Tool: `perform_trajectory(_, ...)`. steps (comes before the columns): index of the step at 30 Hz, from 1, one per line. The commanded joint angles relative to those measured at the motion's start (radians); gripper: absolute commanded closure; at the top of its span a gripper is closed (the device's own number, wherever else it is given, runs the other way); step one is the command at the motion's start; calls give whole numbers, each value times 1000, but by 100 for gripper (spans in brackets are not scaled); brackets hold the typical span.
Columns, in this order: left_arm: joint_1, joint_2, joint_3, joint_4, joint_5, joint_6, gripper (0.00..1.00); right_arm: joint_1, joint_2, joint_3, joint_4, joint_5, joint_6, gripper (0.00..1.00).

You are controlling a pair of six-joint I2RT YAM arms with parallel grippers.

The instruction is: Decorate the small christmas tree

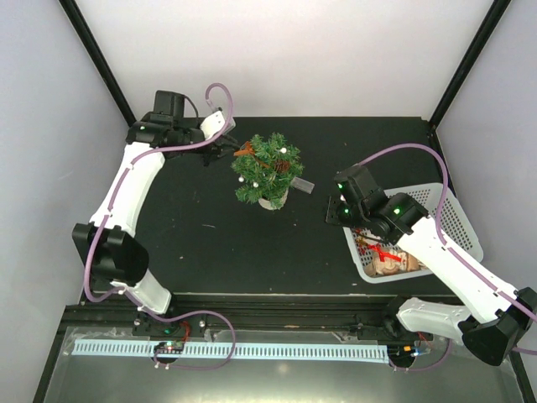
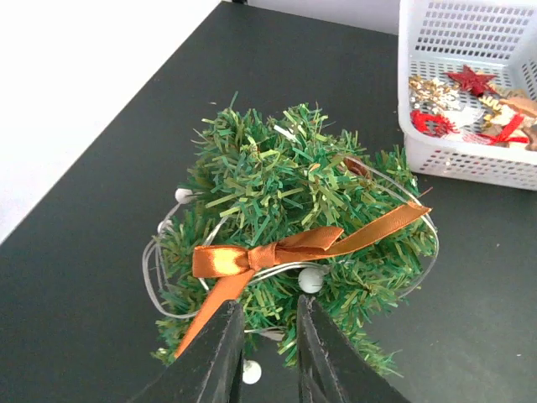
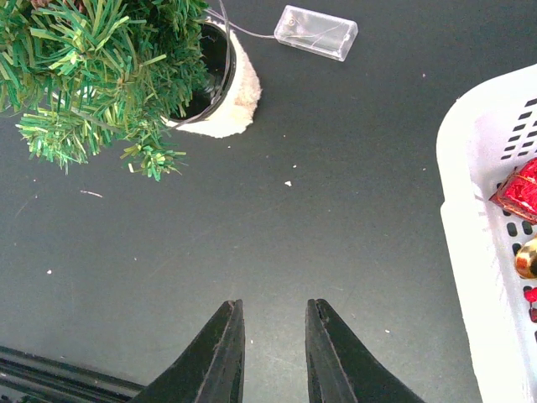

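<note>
The small christmas tree [image 2: 294, 210] stands in the middle of the dark worktop [image 2: 101, 277]. An orange ribbon bow [image 2: 222, 262] lies on its branches toward 7 o'clock. The left tool [image 2: 270, 306] enters at 6 o'clock, jaws a little apart. A white basket [image 2: 470, 164] holding ornaments stands at 2 o'clock.

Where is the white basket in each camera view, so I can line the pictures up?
Top external: the basket sits at the right side, about mid-height, partly covered.
Left wrist: the basket fills the top right corner.
Right wrist: its rim, a strip of wall and a few ornaments inside show at the right edge.
Shared landmark: the tree lies left of the basket in all three.
</note>
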Motion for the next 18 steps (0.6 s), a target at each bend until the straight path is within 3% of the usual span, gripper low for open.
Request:
perform_trajectory(1, 4, 20, 29, -25, 38, -28, 79, -4, -4, 3, 2, -15, 10, 76)
perform_trajectory(18, -74, 79, 17, 108, -78, -69, 79, -4, 28, 4, 7, -22, 9, 76)
